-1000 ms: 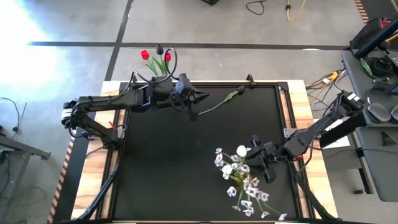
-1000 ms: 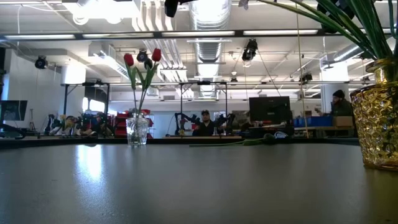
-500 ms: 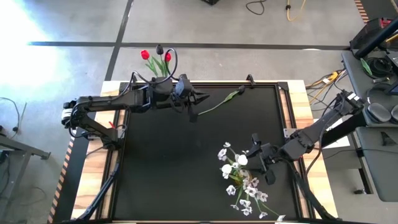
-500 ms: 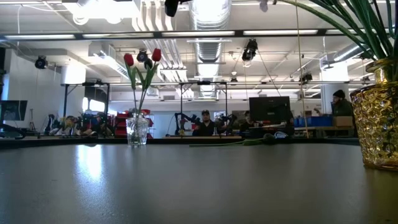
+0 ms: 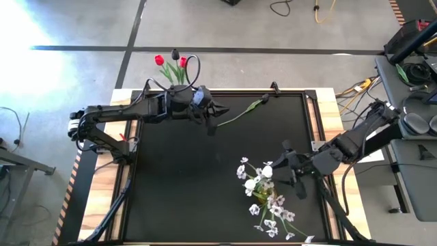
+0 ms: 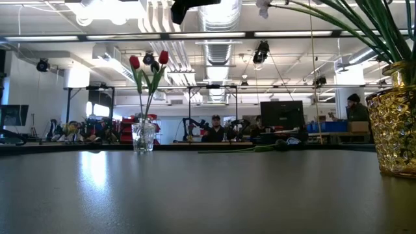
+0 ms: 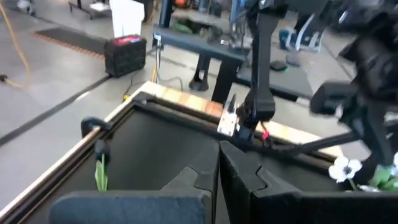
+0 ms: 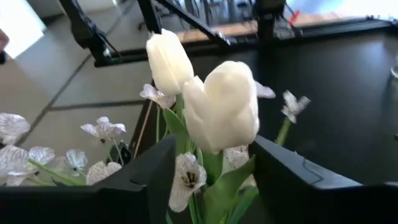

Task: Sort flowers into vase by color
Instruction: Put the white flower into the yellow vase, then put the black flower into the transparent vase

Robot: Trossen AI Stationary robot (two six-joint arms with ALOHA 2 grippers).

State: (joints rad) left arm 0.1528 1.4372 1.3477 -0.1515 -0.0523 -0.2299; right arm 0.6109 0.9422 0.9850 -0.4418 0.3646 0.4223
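**White blooms in the gold vase, one stem loose on the mat**

Black matting covers the table [image 5: 184, 178], framed by pale wood and set on grey floor. From above, the left gripper [image 5: 214, 114] hangs over the far edge of the mat with its fingers pressed together and nothing between them. Just behind it, red tulips [image 5: 171, 62] stand off the mat's far rim. A loose stem [image 5: 242, 111] lies flat on the mat beside that gripper, its head toward the far edge. The right gripper [image 5: 289, 172] sits just beside the white bunch [image 5: 265, 195] at the near right, fingers spread, holding nothing.

Level with the table, a glass vase [image 6: 143, 136] at the far left holds the red tulips and a dark one. The gold vase [image 6: 394, 132] stands close at the right edge, green stems fanning up out of it. People sit at desks in the room behind.

Left wrist view: the two dark fingers [image 7: 239, 180] meet, closed on nothing, above the mat; the loose stem's dark head lies near the mat's corner.

Right wrist view: two white tulips [image 8: 208, 93] rise between the spread fingers [image 8: 292, 180], ringed by small white blossoms [image 8: 102, 129].
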